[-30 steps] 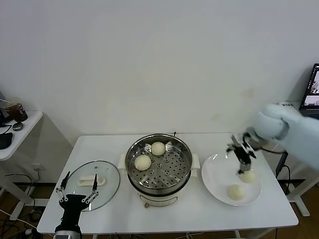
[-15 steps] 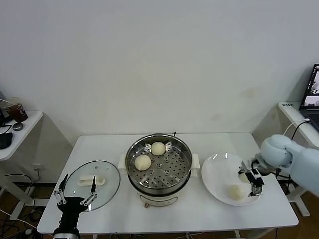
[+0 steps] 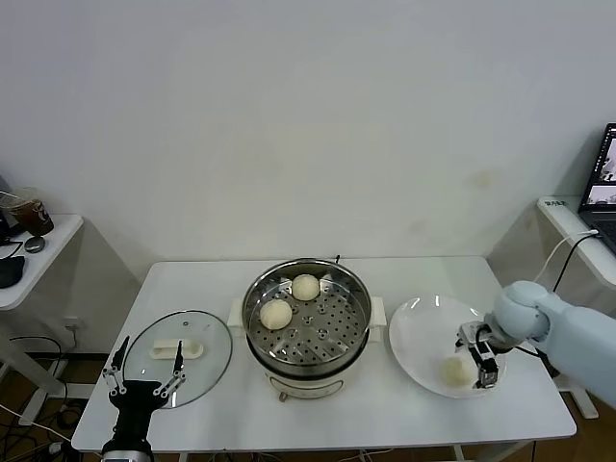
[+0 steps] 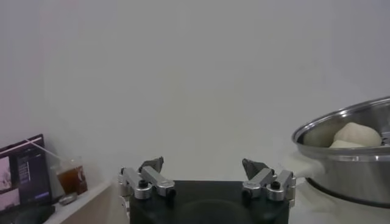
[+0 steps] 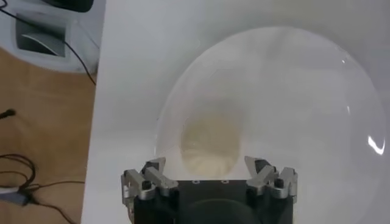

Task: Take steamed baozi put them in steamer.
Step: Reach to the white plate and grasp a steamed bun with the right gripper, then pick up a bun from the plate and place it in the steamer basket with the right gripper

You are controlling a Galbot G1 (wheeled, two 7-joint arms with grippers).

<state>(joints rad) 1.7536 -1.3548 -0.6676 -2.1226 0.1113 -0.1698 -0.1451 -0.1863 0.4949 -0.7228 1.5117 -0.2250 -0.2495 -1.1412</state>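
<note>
Head view: the right gripper [image 3: 478,358] is hanging low over the flat round white plate [image 3: 416,337] with its jaws spread wide, and a pale cream round bun [image 3: 454,371] is sitting on the plate right by its fingertips, not grasped. The big shiny steel steamer pot [image 3: 306,322] is holding two more pale buns [image 3: 276,313] on its perforated tray. The left gripper [image 3: 144,372] is idling, jaws apart, at the table's near edge by the round glass lid [image 3: 206,351]. Left wrist view: the steamer's rim [image 4: 341,131] is showing off to the side with buns peeking over it. Right wrist view: the bun [image 5: 208,143] is lying on the plate [image 5: 304,91] just ahead of the released fingers [image 5: 153,170].
</note>
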